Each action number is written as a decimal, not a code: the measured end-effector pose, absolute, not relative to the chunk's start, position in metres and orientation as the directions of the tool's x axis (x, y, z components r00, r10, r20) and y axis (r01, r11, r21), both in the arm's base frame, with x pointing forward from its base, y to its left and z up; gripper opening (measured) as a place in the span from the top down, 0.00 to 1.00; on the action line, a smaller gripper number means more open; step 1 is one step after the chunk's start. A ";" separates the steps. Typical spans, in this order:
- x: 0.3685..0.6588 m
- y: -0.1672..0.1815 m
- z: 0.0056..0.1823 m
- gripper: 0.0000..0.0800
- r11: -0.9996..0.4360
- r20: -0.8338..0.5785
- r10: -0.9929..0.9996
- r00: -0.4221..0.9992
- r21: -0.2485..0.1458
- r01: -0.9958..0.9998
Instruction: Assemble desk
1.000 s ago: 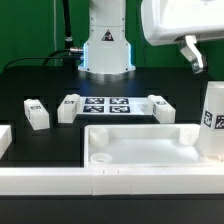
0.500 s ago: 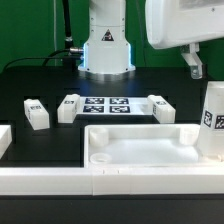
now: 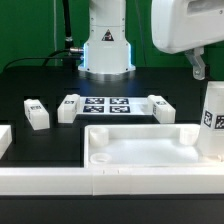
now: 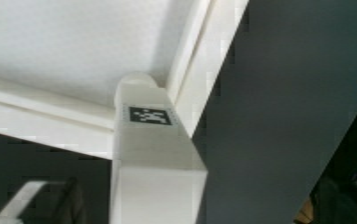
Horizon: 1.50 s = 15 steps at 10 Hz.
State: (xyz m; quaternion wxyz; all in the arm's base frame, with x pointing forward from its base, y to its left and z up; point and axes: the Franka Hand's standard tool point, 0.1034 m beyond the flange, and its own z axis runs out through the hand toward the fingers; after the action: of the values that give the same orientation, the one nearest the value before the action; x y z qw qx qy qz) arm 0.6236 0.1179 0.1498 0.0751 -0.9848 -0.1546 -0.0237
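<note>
The tabletop (image 3: 140,148) lies rim up, an upright leg (image 3: 212,120) in its corner. Light, stiff, slick plastic, I'd judge; take the leg by its flat sides. The gripper (image 3: 197,68) hangs above; it's most of the way open.

Green backdrop (image 3: 30,25), black table (image 3: 30,85).

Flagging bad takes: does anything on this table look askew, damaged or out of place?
Nothing looks damaged or spilled. One leg stands upright in the tabletop's corner at the exterior view's right, while three legs lie flat alongside the marker board.
</note>
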 end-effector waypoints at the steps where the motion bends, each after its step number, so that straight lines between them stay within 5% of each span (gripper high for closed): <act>1: 0.628 0.120 0.146 0.19 -0.954 0.088 0.265 0.960 -0.124 0.274; 7: 0.636 0.117 0.136 0.19 -0.952 0.134 0.274 0.952 -0.107 0.288; 11: 0.635 0.115 0.133 0.19 -0.989 0.105 0.095 0.990 -0.102 0.105; 15: 0.624 0.113 0.130 0.19 -0.989 -0.015 0.111 0.994 -0.103 0.108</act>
State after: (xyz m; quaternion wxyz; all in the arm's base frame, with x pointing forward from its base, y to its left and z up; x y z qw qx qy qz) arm 0.6241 0.1135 0.1297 0.0511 -0.9971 -0.0549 0.0104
